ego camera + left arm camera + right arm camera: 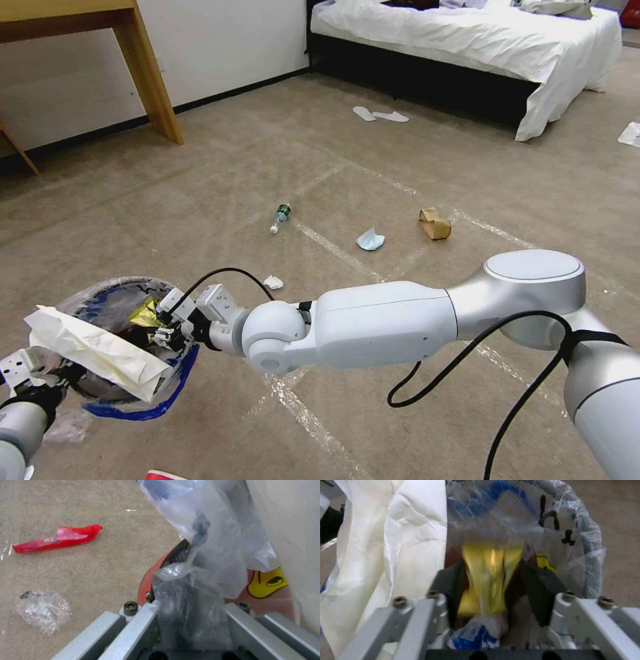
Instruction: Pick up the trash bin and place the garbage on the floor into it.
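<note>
Right gripper (pixel 491 585) releasing yellow packet (pixel 490 565) over trash bin (pixel 107 393); left gripper (pixel 191 615) grasps bin rim.

Even, bright indoor light; soft, blurred wrist views; faint tape glare.

Floor (pixel 200 200): beige carpet, taped grid.
Wall (pixel 220 40): white, dark skirting.
Furniture: wooden table (pixel 143 73); white-sheeted bed (pixel 467 40).

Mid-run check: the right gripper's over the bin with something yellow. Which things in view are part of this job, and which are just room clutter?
Job: trash bin, held by left gripper; yellow packet released by right gripper; white paper across the rim; bottle, blue mask, brown bag, tissue, red wrapper.

Clutter: slippers, bed, wooden table.
</note>
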Motion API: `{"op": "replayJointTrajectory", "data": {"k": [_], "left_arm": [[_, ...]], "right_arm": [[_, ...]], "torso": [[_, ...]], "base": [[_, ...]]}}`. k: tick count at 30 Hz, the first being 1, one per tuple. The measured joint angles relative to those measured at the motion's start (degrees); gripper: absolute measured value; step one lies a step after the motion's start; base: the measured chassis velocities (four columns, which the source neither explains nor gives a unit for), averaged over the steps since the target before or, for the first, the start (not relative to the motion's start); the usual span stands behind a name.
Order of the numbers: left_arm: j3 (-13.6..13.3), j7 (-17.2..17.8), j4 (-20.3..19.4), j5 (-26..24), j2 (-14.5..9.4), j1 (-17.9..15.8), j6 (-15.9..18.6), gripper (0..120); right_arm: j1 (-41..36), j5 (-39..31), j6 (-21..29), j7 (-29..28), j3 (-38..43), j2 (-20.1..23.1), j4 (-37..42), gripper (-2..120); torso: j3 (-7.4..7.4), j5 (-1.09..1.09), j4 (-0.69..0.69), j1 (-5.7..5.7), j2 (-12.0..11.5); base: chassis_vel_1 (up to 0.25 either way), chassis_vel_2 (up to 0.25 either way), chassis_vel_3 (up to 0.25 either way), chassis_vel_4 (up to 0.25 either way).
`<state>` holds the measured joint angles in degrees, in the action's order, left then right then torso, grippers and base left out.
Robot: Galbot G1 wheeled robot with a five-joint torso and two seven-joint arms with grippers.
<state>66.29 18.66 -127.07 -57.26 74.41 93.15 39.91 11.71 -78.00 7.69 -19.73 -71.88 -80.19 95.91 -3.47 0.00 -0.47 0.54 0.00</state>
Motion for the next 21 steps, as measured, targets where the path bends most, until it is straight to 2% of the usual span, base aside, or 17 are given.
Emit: {"op": "replayJointTrajectory", "data": {"k": [3, 4, 6, 8, 9, 10, 13, 21], "left_arm": [[0.0, 0.0, 0.0, 0.0, 0.1, 0.0, 0.0, 0], [0.0, 0.0, 0.0, 0.0, 0.1, 0.0, 0.0, 0], [-0.1, 0.0, 0.0, 0.0, 0.3, 0.0, 0.0, 0], [-0.1, 0.0, 0.0, 0.0, 0.3, 0.0, 0.0, 0], [-0.1, 0.0, 0.0, 0.0, 0.3, 0.0, 0.0, 0], [-0.1, 0.0, 0.0, 0.0, 0.3, 0.0, 0.0, 0], [0.0, 0.0, -0.1, 0.0, 0.4, 0.2, 0.0, 0], [0.1, 0.0, -0.4, 0.0, 0.5, 0.3, 0.0, 0]], "right_arm": [[0.1, 0.0, 0.0, 0.0, 0.1, 0.0, 0.0, 65], [0.1, 0.0, 0.0, 0.0, 0.1, 0.0, 0.0, 65], [0.1, 0.0, 0.0, 0.0, 0.1, -0.1, 0.0, 76], [0.1, 0.0, 0.0, 0.0, 0.1, -0.1, -0.1, 79], [0.1, 0.0, 0.0, 0.0, 0.2, -0.2, -0.2, 86], [0.1, 0.0, 0.0, 0.0, 0.2, -0.2, -0.2, 86], [0.2, 0.1, 0.0, 0.0, 0.4, -0.4, -0.2, 98], [0.0, 0.1, -0.1, -0.7, 4.5, -0.2, 0.9, 100]], "torso": [[0.0, 0.0, 0.0, 0.0, 0.0], [0.0, 0.0, 0.0, 0.0, 0.0], [0.0, 0.0, 0.0, 0.0, 0.0], [0.0, 0.0, 0.0, 0.0, 0.0], [0.0, 0.0, 0.0, 0.0, 0.0], [0.0, 0.0, 0.0, 0.0, 0.0], [0.0, 0.0, 0.0, 0.0, 0.0], [0.0, 0.0, 0.0, 0.0, 0.0]], "base": [[0.0, 0.0, 0.0, 0.0], [0.0, 0.0, 0.0, 0.0], [0.0, 0.0, 0.0, 0.0], [0.0, 0.0, 0.0, 0.0], [0.0, 0.0, 0.0, 0.0], [0.0, 0.0, 0.0, 0.0], [0.0, 0.0, 0.0, 0.0], [0.0, 0.0, 0.0, 0.0]]}}
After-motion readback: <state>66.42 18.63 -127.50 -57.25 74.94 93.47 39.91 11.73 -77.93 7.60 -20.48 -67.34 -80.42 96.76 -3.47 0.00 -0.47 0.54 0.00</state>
